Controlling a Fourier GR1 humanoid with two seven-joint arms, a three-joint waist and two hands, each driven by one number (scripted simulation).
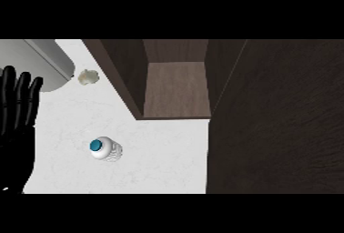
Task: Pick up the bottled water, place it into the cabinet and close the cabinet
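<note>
**Head view: bottle upright on counter, cabinet open**

From up here I see the bottled water (105, 149) standing on the white counter (161, 159), blue cap up, below and left of the open cabinet (176, 86). My left hand (17, 123) rests at the left edge with straight, spread fingers, holding nothing. A pale lump (88, 76) lies near a grey basin (40, 61).

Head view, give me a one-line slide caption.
Bottled water stands untouched on the white counter before the open cabinet; left hand rests open at left.
</note>
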